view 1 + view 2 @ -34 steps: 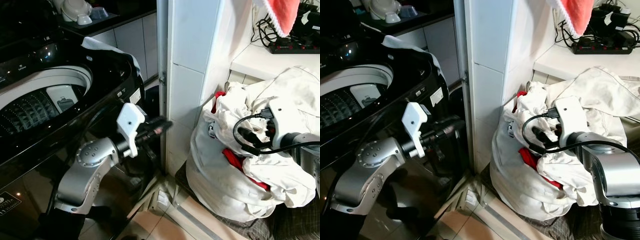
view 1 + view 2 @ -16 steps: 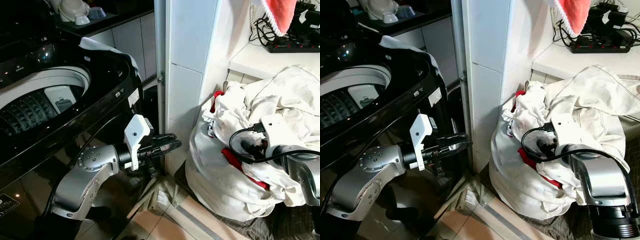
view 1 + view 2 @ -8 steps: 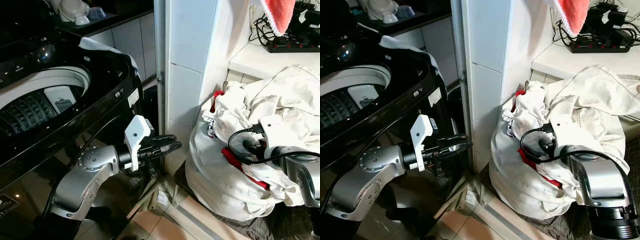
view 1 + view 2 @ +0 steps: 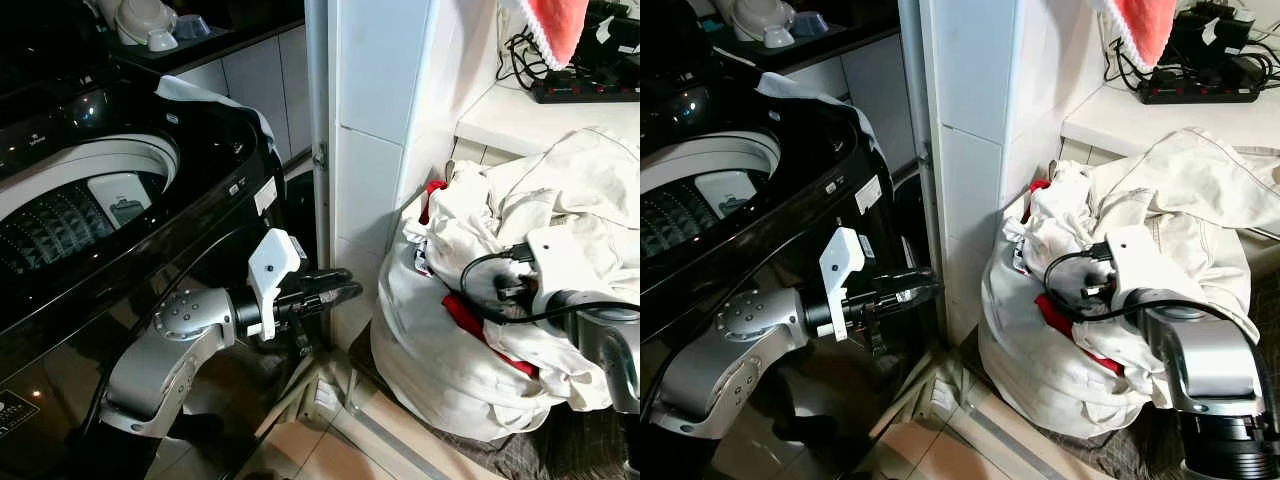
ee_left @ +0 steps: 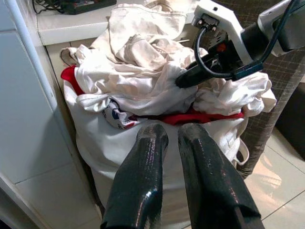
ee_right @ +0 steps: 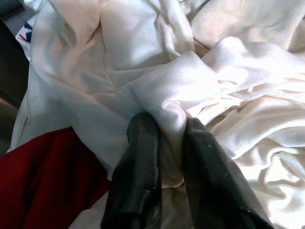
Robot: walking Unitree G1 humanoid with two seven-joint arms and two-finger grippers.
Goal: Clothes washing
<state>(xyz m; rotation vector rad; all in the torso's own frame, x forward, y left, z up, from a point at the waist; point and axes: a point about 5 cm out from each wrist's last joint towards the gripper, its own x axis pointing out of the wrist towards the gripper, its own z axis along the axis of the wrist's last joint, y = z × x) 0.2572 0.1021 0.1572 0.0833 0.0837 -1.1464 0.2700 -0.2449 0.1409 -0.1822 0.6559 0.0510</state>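
A heap of white laundry [image 4: 470, 250] with a red garment [image 4: 462, 316] in it fills a white bag [image 4: 430, 370] on the floor beside the tiled pillar. My right gripper [image 6: 170, 121] is dug into the heap's top, shut on a fold of white cloth [image 6: 181, 90]; in the head view it sits at the heap's right side [image 4: 503, 290]. My left gripper [image 4: 345, 291] reaches out level in front of the black top-loading washing machine [image 4: 215, 150], pointing at the bag, a short way from it. Its fingers [image 5: 150, 143] stand close together with nothing between them. The machine's drum [image 4: 70, 205] stands uncovered.
A tiled pillar [image 4: 380, 130] stands between machine and bag. A white shelf [image 4: 520, 115] above the heap carries a power strip [image 4: 590, 92] and cables; a red-and-white cloth [image 4: 555, 25] hangs over it. A white cloth [image 4: 215, 95] lies on the machine's back corner. Beige floor tiles [image 4: 400, 440] lie below.
My left arm has dropped from the machine's front and stretched toward the bag, its fingers drawing together. My right wrist sank into the heap, and its gripper shut on the white fold.
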